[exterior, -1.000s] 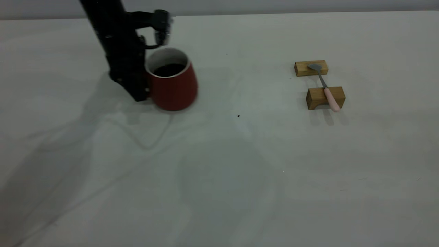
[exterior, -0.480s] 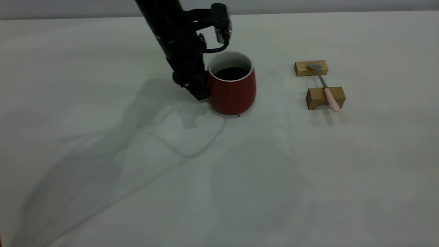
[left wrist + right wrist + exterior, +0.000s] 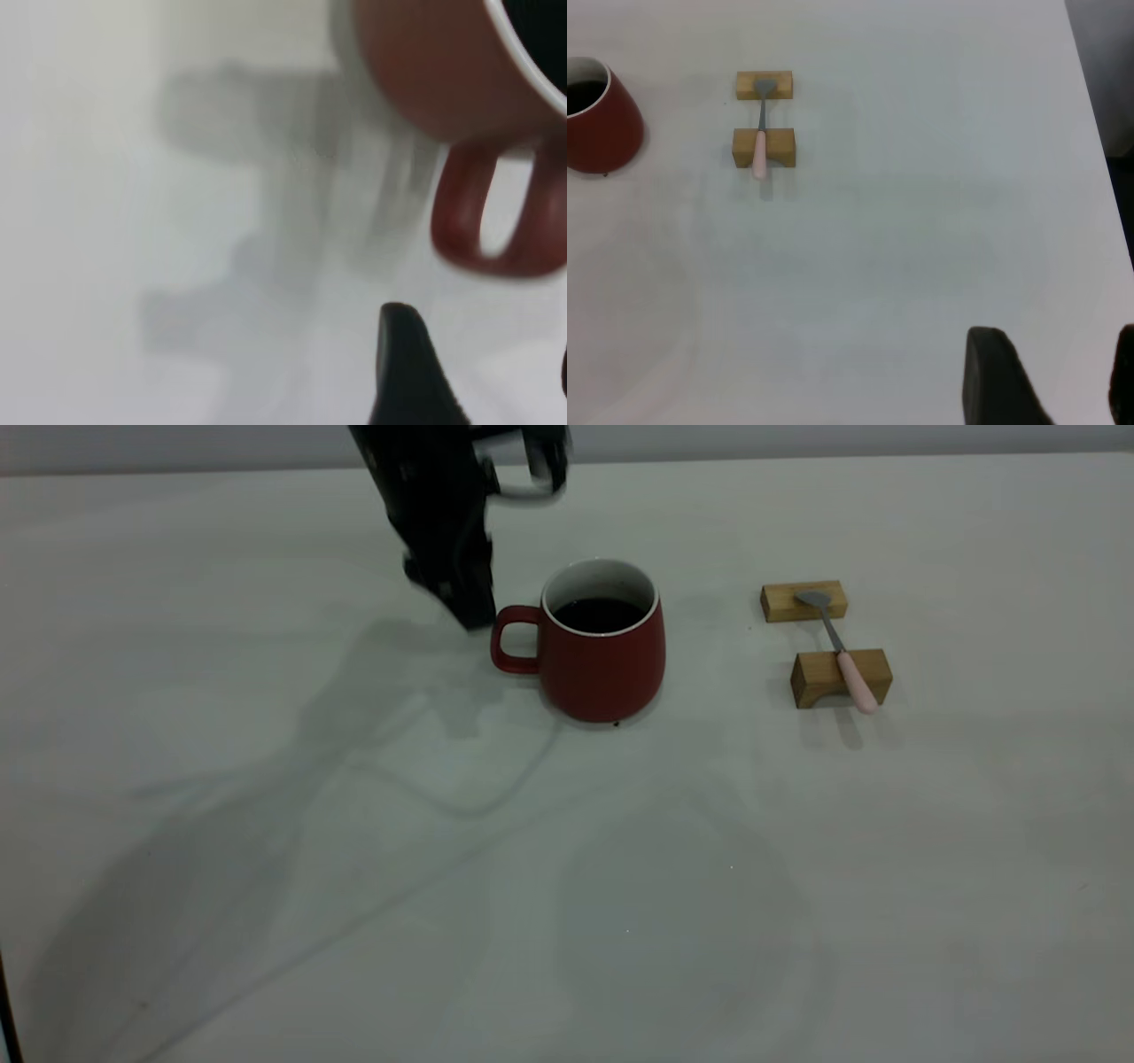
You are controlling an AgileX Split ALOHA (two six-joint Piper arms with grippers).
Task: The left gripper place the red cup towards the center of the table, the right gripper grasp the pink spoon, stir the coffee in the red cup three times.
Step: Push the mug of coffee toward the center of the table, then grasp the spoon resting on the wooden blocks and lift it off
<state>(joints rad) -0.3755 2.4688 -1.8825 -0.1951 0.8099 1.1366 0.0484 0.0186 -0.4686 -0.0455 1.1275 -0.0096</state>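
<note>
**Cup standing free near table centre; spoon on its blocks**

The red cup [image 3: 602, 651] stands upright on the table [image 3: 266, 824] near its centre, coffee [image 3: 599, 613] inside, handle pointing to 9 o'clock. The left gripper [image 3: 469, 602] hangs just beside the handle at its 10 o'clock, fingers spread apart and holding nothing. The pink spoon [image 3: 846, 660] lies across two wooden blocks [image 3: 819, 677] at the cup's 3 o'clock, well apart. The right gripper [image 3: 1050, 381] is parted, empty, far from the spoon.
</note>
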